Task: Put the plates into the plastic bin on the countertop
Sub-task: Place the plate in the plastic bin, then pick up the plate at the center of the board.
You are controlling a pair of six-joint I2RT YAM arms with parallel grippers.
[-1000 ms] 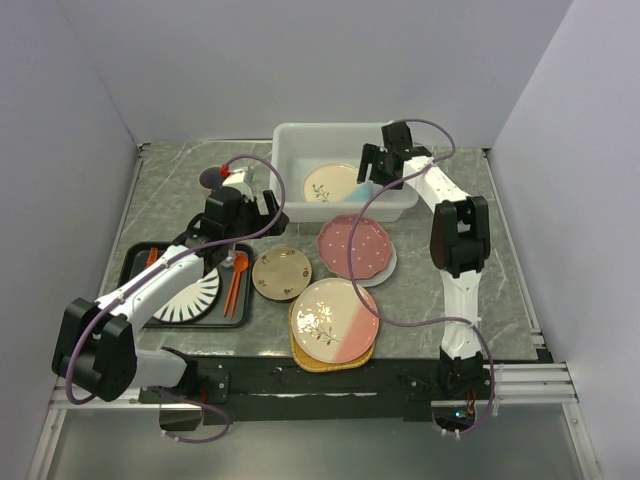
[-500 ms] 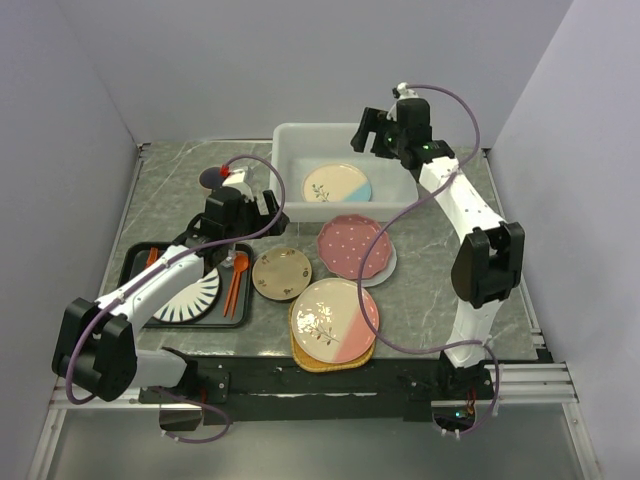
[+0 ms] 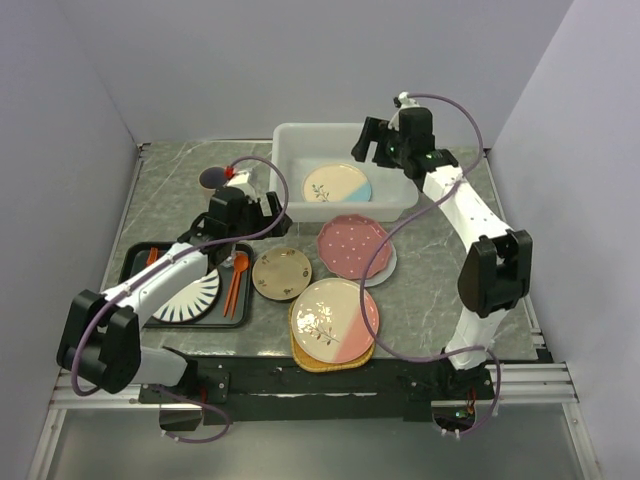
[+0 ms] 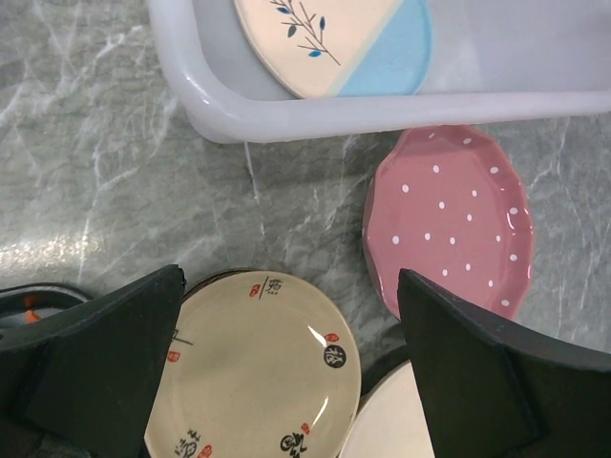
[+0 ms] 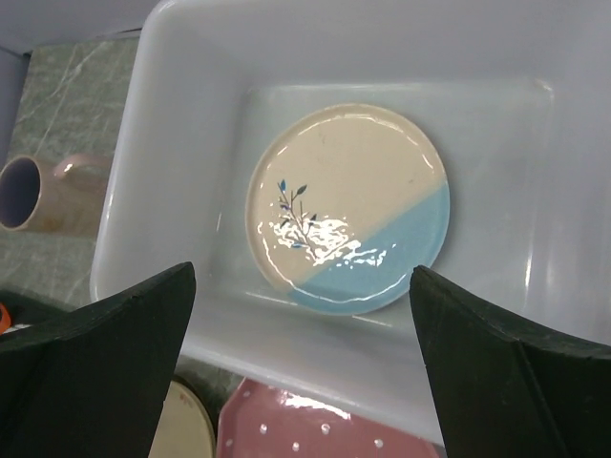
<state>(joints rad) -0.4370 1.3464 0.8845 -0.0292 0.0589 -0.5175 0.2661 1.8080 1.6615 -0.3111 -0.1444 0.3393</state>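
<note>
The white plastic bin (image 3: 290, 135) stands at the back of the countertop (image 3: 430, 260). A cream-and-blue plate (image 3: 337, 184) (image 5: 348, 208) lies flat inside it. My right gripper (image 3: 370, 150) (image 5: 302, 277) hovers open and empty above the bin's right end. In front of the bin lie a pink dotted plate (image 3: 352, 246) (image 4: 449, 215), a small tan plate (image 3: 281, 272) (image 4: 253, 367), and a cream-and-pink plate (image 3: 334, 320) on top of an orange one (image 3: 330, 363). My left gripper (image 3: 268, 208) (image 4: 288, 277) hangs open and empty above the tan plate.
A black tray (image 3: 135, 262) at the left holds a black-and-white striped plate (image 3: 190, 295) and orange utensils (image 3: 235, 280). A pinkish mug (image 3: 213, 178) (image 5: 38, 196) stands left of the bin. A white plate's edge (image 3: 390, 262) shows under the pink dotted one.
My right gripper opened fully and rose up and back. The left arm barely shifted.
</note>
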